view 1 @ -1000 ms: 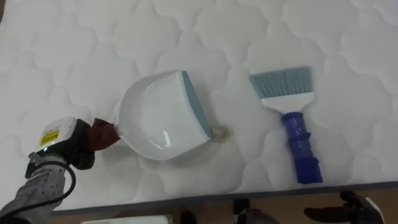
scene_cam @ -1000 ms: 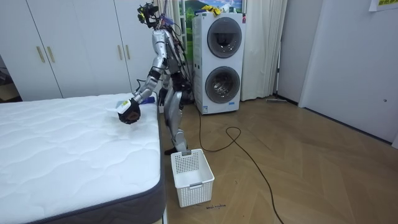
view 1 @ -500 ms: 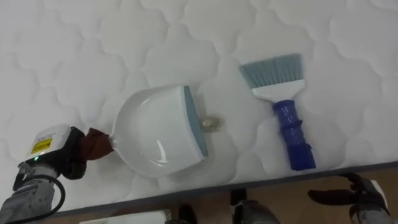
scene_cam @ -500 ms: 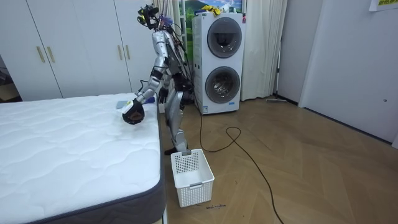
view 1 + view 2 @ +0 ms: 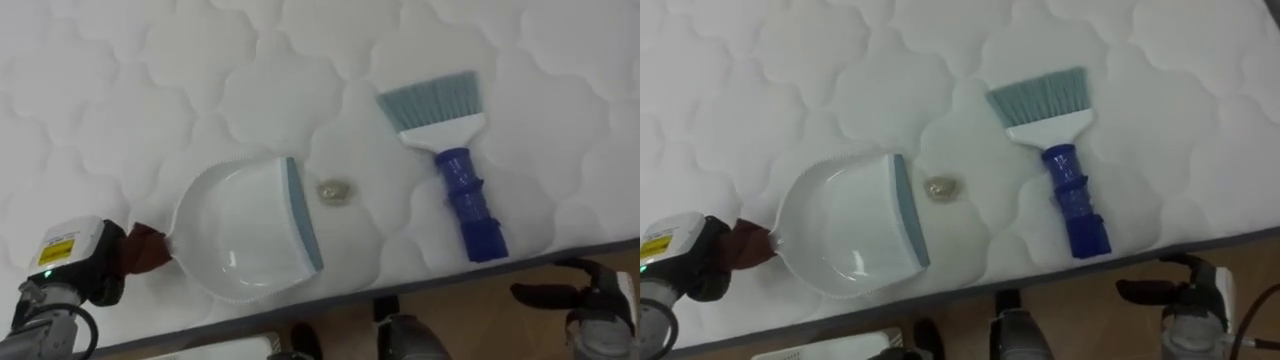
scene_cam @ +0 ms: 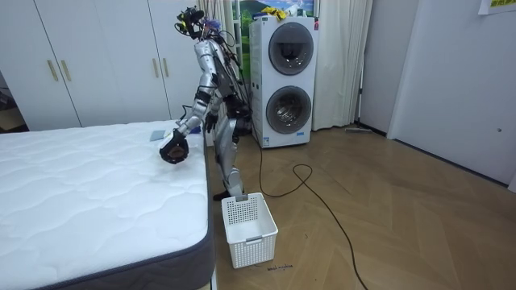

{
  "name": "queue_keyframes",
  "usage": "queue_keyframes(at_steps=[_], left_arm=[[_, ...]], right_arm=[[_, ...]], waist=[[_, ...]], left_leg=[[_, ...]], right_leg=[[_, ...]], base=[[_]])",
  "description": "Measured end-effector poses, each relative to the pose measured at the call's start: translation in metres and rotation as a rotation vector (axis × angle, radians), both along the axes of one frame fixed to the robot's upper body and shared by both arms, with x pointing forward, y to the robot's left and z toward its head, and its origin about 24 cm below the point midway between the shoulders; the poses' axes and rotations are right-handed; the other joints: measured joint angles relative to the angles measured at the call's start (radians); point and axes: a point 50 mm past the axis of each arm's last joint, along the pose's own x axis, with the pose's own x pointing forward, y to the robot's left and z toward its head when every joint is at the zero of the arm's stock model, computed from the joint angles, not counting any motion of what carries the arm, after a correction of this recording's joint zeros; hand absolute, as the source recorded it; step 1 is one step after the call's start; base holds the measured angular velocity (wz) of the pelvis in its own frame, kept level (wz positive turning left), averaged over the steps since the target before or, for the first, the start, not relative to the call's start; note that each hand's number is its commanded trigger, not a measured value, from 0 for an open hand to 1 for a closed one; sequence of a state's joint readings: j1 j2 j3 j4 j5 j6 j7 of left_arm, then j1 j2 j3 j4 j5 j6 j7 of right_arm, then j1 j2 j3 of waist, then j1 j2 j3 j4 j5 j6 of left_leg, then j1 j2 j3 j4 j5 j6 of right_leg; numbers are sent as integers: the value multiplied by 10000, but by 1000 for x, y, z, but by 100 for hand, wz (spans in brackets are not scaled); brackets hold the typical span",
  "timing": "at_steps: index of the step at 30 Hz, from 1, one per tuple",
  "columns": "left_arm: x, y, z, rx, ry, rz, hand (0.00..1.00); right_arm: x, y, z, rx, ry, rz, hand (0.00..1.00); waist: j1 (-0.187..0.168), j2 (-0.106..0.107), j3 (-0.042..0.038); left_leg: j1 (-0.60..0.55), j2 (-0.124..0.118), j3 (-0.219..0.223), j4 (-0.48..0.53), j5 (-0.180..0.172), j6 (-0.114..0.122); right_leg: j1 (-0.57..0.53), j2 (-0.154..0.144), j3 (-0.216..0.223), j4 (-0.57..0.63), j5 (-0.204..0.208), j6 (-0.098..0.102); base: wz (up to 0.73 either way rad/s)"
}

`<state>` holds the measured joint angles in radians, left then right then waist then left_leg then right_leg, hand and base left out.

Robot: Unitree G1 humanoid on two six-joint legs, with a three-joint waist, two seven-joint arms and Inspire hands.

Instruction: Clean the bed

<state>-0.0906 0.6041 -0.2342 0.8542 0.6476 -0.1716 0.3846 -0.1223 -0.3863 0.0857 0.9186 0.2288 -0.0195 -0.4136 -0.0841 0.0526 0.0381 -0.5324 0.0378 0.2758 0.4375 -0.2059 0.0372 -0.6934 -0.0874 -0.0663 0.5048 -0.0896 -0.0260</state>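
Item: dustpan (image 5: 240, 240), white, with a blue-grey lip, laid flat on the quilted white mattress (image 5: 150, 90) close to its near edge. It is grasped at its rear end by the left hand (image 5: 135, 252), whose dark fingers are seen bunched together and closed on the handle; the red-brown handle itself is seen between them and the pan. The left arm is brought in low from the near left corner of the mattress, wrist level with the surface. A small pale scrap of debris (image 5: 333, 190) is found on the mattress just beside the dustpan's lip, apart from it and between dustpan and brush (image 5: 455, 170). The brush, with a blue handle, white head and grey-blue bristles, is laid well clear of either hand, its handle pointed at the near edge. The right hand (image 5: 560, 296) is held below that edge, fingers loosely extended, nothing in them. In the room view the robot is shown standing at the mattress's side, leant forward.
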Motion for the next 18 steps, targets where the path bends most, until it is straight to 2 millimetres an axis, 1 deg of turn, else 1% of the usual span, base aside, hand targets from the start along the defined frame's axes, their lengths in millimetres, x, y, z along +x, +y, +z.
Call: queue_keyframes(at_steps=[4,7,10,11,12,13,14,15,16,17,18], left_arm=[[-4,1,-3,71,141,187,100],[-6,3,-3,75,172,274,100],[-10,6,-4,15,171,481,100],[-12,6,-6,-13,209,558,100],[-12,6,-6,-23,215,567,100],[-12,6,-6,-34,210,574,100],[-12,6,-6,-56,219,577,100],[-12,6,-6,-63,214,563,100],[-12,6,-6,-68,221,557,100],[-11,5,-5,-66,238,549,100],[-13,5,-7,-100,371,552,100]], right_arm=[[4,2,4,-219,-202,-79,0],[6,4,7,-431,-288,-157,0],[13,5,18,-910,-966,-577,0],[28,6,40,-1185,-2316,-675,0],[45,6,69,-1496,-4084,-588,0],[53,6,84,-1641,-4914,-462,0],[63,7,106,-1916,-6219,-240,0],[71,9,124,-2056,-7193,-92,0],[72,10,129,-2144,-7487,-14,0],[74,12,132,-2341,-7713,224,0],[74,14,133,-2475,-7762,405,0]], waist=[[-3,-39,26],[6,-57,38],[2,-82,55],[0,-82,53],[14,-81,50],[27,-86,47],[32,-89,43],[52,-107,26],[81,-149,-11],[180,-213,-49],[289,-265,-89]], left_leg=[[7,5,108,-25,5,6],[4,29,131,-13,4,4],[-66,57,130,31,3,3],[-92,74,131,46,3,3],[-133,82,119,72,4,2],[-145,75,103,89,4,1],[-143,74,-11,109,15,-16],[-127,100,-167,104,36,-51],[-94,136,-188,91,45,-67],[42,215,-270,91,34,-99],[202,242,-378,24,40,-133]], right_leg=[[-86,1,122,44,14,-14],[-98,3,130,47,24,-29],[-138,15,120,20,49,-40],[-138,26,108,-42,86,-45],[-136,35,68,-81,120,-49],[-122,43,44,-98,132,-55],[-15,92,-93,-245,150,-74],[150,119,-269,-393,165,-98],[226,140,-334,-414,177,-119],[471,194,-472,-566,185,-142],[722,225,-595,-751,179,-155]], base=[[-8],[-3],[0],[0],[0],[11],[25],[28],[26],[20],[19]])
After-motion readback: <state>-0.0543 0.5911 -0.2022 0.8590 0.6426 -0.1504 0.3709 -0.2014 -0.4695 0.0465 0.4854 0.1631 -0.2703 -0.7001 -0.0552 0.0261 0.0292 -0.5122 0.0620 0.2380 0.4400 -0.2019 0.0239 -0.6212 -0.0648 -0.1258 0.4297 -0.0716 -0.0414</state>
